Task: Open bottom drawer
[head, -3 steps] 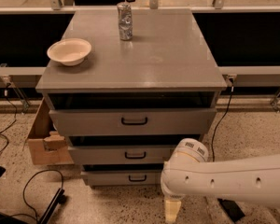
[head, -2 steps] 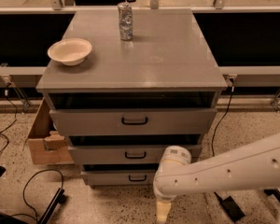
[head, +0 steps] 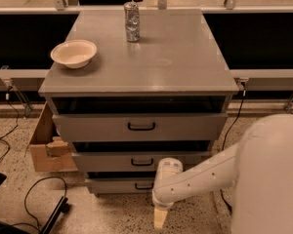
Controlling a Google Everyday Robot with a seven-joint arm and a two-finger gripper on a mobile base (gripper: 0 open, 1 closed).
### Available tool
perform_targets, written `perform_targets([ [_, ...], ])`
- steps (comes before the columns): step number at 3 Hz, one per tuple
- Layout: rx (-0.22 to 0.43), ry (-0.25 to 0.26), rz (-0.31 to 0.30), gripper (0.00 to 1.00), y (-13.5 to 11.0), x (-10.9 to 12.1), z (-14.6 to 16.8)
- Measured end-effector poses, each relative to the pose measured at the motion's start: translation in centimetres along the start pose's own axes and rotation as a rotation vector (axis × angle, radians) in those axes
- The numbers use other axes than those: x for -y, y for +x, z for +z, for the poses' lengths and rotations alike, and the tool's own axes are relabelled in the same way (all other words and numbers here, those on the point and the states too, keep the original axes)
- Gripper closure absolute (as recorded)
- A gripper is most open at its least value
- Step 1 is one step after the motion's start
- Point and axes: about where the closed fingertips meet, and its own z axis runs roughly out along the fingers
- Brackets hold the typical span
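The bottom drawer (head: 118, 185) is the lowest of three grey drawers in the cabinet, with a small black loop handle (head: 143, 185). Its front sits about level with the middle drawer (head: 107, 162) above it. My white arm reaches in from the lower right. My gripper (head: 159, 218) hangs pointing down at the floor, just right of and below the bottom drawer's handle, apart from it.
A white bowl (head: 73, 53) and a metal can (head: 132, 21) stand on the cabinet top (head: 180, 57). An open cardboard box (head: 48, 147) sits on the floor left of the cabinet. Black cables (head: 34, 194) lie on the floor at lower left.
My arm has swung left and closer to the cabinet, bringing the gripper nearer the bottom drawer's handle. The drawers have not moved.
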Motion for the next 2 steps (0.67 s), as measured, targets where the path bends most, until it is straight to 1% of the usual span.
perform_targets([
  [1, 0.0, -0.011, 0.0, 0.0, 0.0, -0.4, 0.9],
  [2, -0.021, -0.016, -0.013, 0.0, -0.2, -0.5, 2.2],
])
